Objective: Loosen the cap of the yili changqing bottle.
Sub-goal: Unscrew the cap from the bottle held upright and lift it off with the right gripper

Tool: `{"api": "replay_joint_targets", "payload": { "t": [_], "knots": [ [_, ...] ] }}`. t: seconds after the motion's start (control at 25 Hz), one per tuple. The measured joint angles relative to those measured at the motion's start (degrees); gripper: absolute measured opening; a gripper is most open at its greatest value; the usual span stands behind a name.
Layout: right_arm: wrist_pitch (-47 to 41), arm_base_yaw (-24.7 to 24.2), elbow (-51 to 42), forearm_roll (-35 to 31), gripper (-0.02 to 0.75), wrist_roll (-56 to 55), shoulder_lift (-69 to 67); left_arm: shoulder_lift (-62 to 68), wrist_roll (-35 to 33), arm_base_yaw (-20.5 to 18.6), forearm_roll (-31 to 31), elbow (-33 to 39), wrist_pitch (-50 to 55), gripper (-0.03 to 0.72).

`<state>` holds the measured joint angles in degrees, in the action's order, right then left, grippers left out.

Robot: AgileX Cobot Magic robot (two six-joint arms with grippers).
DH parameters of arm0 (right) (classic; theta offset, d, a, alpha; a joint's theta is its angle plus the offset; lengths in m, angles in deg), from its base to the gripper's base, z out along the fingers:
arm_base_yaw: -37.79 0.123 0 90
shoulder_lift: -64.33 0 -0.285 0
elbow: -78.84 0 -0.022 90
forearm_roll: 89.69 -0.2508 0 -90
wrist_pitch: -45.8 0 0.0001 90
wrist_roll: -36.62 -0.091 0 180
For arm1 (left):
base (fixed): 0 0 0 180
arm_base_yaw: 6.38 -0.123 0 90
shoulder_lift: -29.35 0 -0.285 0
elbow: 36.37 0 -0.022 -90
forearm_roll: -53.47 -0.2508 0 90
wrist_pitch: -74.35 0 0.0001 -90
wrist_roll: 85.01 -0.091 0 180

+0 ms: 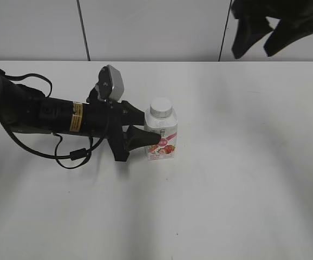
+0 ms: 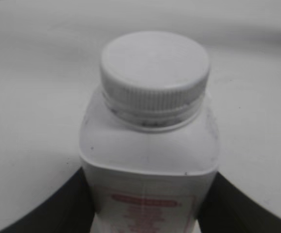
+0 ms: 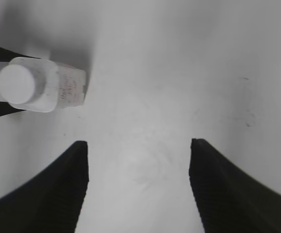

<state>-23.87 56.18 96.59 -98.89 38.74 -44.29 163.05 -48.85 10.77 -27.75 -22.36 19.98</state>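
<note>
The yili changqing bottle stands upright on the white table, its red-pink label facing the front. Its white ribbed cap sits on the neck. My left gripper reaches in from the left and is shut on the bottle's body below the shoulder. In the left wrist view the bottle fills the gap between the two dark fingers, with the cap above. My right gripper hangs high at the back right, open. From above it sees the bottle and cap at upper left, well away from its empty fingertips.
The left arm lies low across the left of the table, with a black cable loop in front of it. The table's far edge meets a grey panelled wall. Bare tabletop lies under the right gripper.
</note>
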Motion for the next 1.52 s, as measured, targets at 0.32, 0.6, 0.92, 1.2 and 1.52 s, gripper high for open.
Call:
{"api": "replay_joint_targets", "payload": {
  "t": [0.32, 0.6, 0.92, 1.2, 1.52],
  "knots": [
    [0.0, 10.2, 5.5, 1.6, 0.513, -1.7, -7.5, 0.0, 0.0, 0.0, 0.0, 0.0, 0.0, 0.377],
    [0.0, 14.6, 8.6, 1.8, 0.513, -2.1, -12.9, 0.0, 0.0, 0.0, 0.0, 0.0, 0.0, 0.377],
    [0.0, 16.7, 12.4, 1.8, 0.513, -4.5, -17.5, 0.0, 0.0, 0.0, 0.0, 0.0, 0.0, 0.377],
    [0.0, 16.8, 12.8, 1.9, 0.513, -4.7, -19.4, 0.0, 0.0, 0.0, 0.0, 0.0, 0.0, 0.377],
    [-0.1, 16.8, 12.8, 1.8, 0.513, -4.7, -22.1, 0.0, 0.0, 0.0, 0.0, 0.0, 0.0, 0.377]
  ]
}}
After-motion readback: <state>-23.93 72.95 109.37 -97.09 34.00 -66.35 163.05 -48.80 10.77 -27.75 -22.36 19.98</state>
